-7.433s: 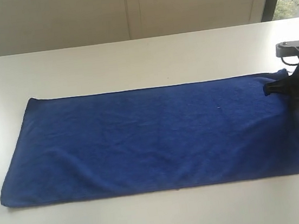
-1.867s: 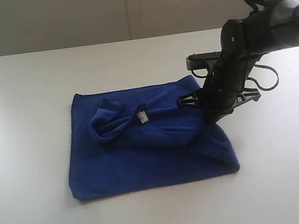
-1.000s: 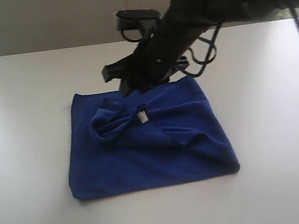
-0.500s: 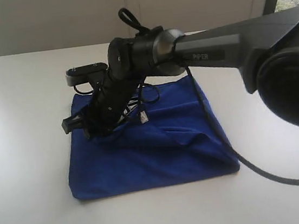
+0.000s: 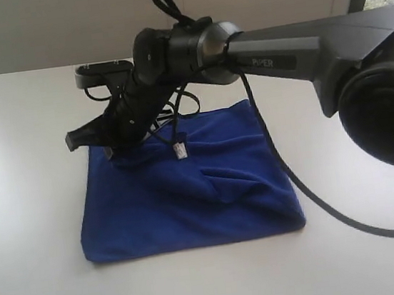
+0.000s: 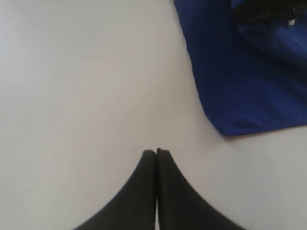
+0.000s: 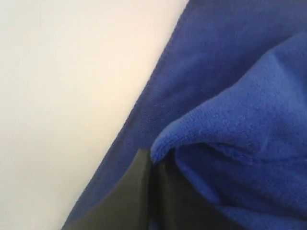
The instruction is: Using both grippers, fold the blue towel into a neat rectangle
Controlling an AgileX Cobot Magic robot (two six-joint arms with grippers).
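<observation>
The blue towel (image 5: 190, 206) lies on the white table (image 5: 35, 232), roughly folded in half with a rumpled ridge across its upper layer. Its white tag (image 5: 180, 150) shows near the middle. My right gripper (image 5: 114, 155) has reached across to the towel's far left part. In the right wrist view the right gripper (image 7: 152, 163) is shut on a folded edge of the towel (image 7: 230, 96). My left gripper (image 6: 156, 152) is shut with nothing in it, over bare table beside a corner of the towel (image 6: 240, 81). It is out of the exterior view.
The right arm (image 5: 292, 46) spans the scene from the right, above the towel. Its black cable (image 5: 319, 204) trails over the towel's right edge onto the table. A pale wall (image 5: 60, 27) runs behind the table.
The right arm swung from the towel's right edge to its left part, and its jaws closed on the rumpled fold. The towel slid slightly left. The left gripper stayed shut.
</observation>
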